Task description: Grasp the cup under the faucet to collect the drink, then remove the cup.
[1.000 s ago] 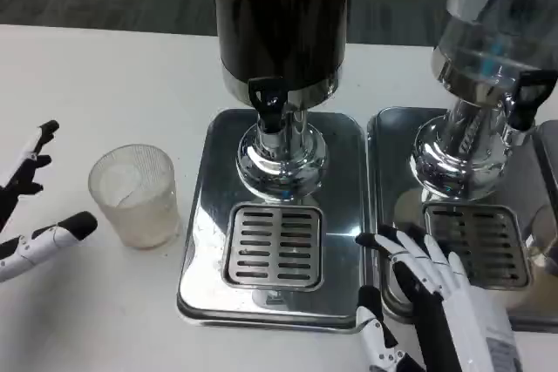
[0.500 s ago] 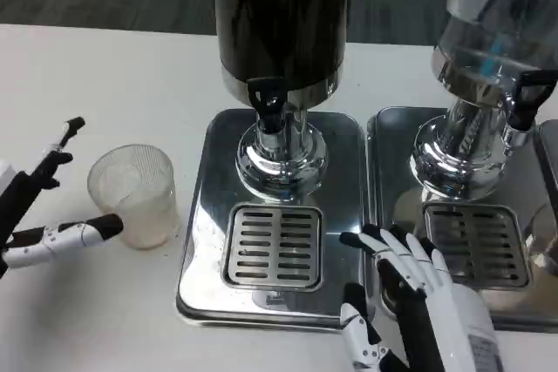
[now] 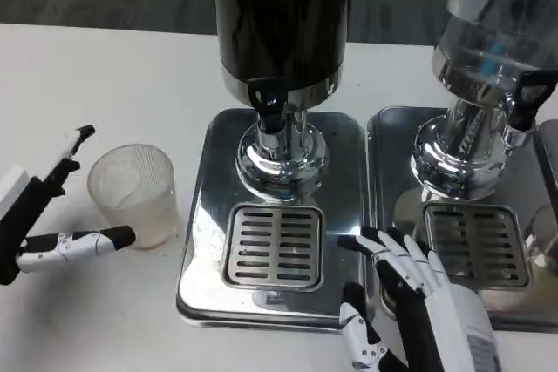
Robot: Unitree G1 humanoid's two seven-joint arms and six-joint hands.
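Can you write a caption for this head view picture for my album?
Robot's open left hand reaches around a clear cup beside the dark drink dispenser.

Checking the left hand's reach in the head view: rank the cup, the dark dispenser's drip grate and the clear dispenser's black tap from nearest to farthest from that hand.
From the left hand:
1. Cup, just to its right on the table.
2. Drip grate, centre, under the dark dispenser's faucet.
3. Clear dispenser's black tap, far right.
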